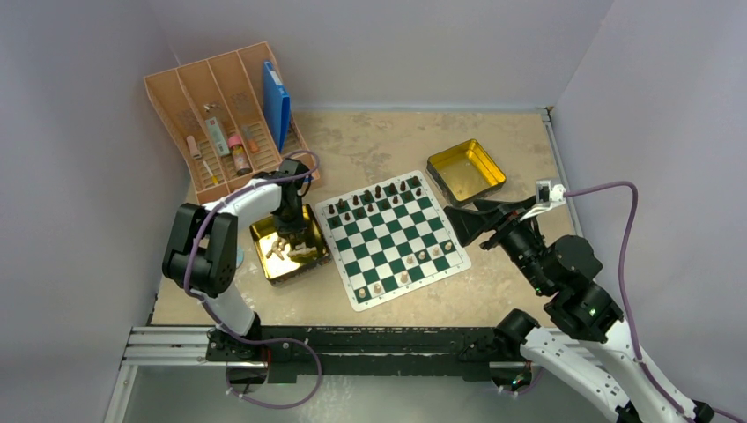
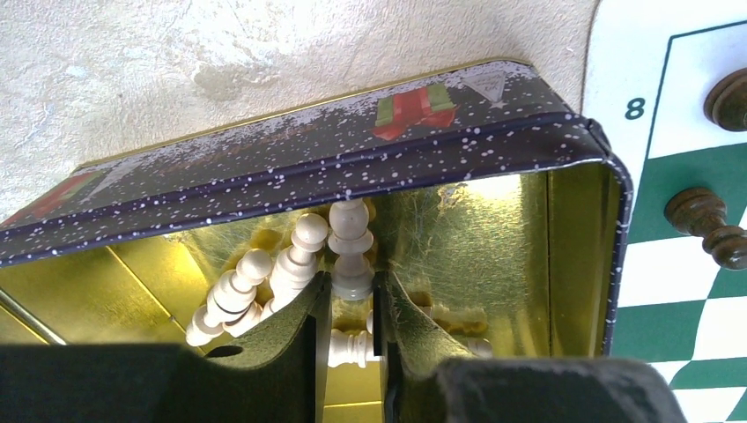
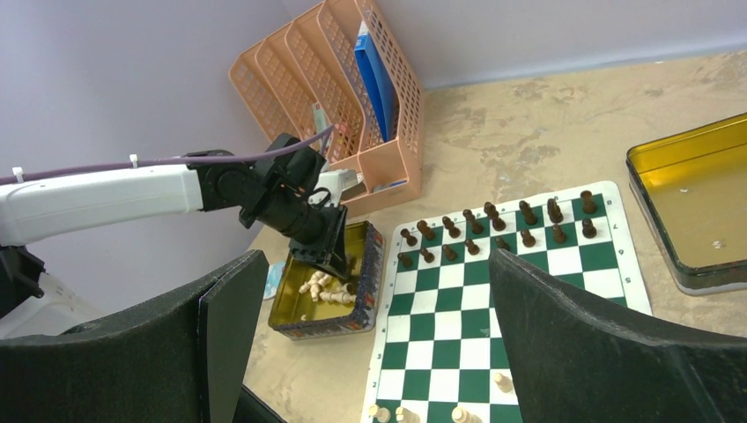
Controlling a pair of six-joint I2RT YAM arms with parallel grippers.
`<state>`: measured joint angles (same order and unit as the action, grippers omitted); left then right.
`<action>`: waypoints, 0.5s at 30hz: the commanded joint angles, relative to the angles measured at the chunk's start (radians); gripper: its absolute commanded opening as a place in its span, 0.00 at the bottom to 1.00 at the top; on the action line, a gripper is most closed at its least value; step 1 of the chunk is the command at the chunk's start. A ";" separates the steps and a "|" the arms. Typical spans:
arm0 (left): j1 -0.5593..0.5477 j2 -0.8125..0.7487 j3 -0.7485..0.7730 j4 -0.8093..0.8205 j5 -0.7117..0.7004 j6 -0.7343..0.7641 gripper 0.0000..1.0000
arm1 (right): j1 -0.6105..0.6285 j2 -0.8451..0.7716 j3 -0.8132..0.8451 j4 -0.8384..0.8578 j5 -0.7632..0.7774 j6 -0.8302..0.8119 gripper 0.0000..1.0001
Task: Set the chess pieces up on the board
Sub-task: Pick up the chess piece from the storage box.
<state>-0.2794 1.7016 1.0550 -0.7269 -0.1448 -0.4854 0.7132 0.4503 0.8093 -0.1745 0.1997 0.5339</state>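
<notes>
Left gripper point(image 2: 352, 293) is down inside the decorated tin point(image 2: 291, 176), which sits just beside the board's point(image 1: 388, 233) left side, toward the left edge of the worktop. Jaws are narrow and look pinched on the base of one light piece point(image 2: 351, 240) lying on its side. More light chess pieces point(image 2: 255, 286) lie heaped on the tin floor next to it. A few light ones already stand on the near rows of the board point(image 1: 421, 256). Dark pieces point(image 1: 379, 196) fill the far rows.

Right gripper point(image 1: 458, 227) hangs wide apart and holds nothing, just off the board's right side. A gold tin point(image 1: 465, 170) sits toward the far right corner and a pink organizer point(image 1: 225, 115) at the far left corner.

Handling, as a judgement: the pieces are light, rigid, smooth and round in section, so each can twist or pop out of flat fingers. A hold at the base leaves the head free to swing; the waist just above the base seems the safer spot. The heaped ones lie on their sides and touch each other, so neighbours may drag along. The tin wall is close, so the lift probably wants to go straight up.
</notes>
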 commanded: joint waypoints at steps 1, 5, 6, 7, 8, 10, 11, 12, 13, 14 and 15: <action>0.008 -0.021 0.023 0.002 0.013 0.022 0.14 | 0.001 0.003 0.024 0.038 0.015 -0.012 0.97; 0.006 -0.077 0.021 -0.015 0.031 0.027 0.10 | 0.002 0.010 0.011 0.051 -0.001 -0.002 0.97; 0.006 -0.096 0.017 -0.016 0.037 0.026 0.09 | 0.002 0.013 0.003 0.058 -0.001 -0.003 0.97; 0.006 -0.123 0.010 -0.015 0.044 0.025 0.09 | 0.002 0.016 -0.008 0.070 0.003 0.000 0.97; 0.006 -0.142 0.004 -0.014 0.054 0.023 0.09 | 0.002 0.023 -0.019 0.078 0.005 0.002 0.97; 0.006 -0.179 -0.006 -0.013 0.077 0.022 0.08 | 0.002 0.039 -0.026 0.082 -0.009 0.006 0.97; 0.006 -0.194 -0.012 -0.014 0.086 0.022 0.08 | 0.001 0.047 -0.029 0.084 -0.017 0.009 0.97; 0.006 -0.211 -0.016 -0.016 0.092 0.021 0.07 | 0.002 0.054 -0.033 0.090 -0.022 0.013 0.97; 0.006 -0.227 -0.021 -0.017 0.098 0.021 0.07 | 0.001 0.059 -0.039 0.097 -0.025 0.018 0.97; 0.006 -0.245 -0.027 -0.018 0.108 0.022 0.07 | 0.002 0.065 -0.045 0.107 -0.031 0.020 0.97; 0.006 -0.264 -0.034 -0.016 0.122 0.024 0.07 | 0.002 0.071 -0.054 0.120 -0.034 0.025 0.98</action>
<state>-0.2794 1.5173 1.0466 -0.7456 -0.0765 -0.4770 0.7132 0.4953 0.7757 -0.1429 0.1886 0.5419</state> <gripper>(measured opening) 0.196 0.972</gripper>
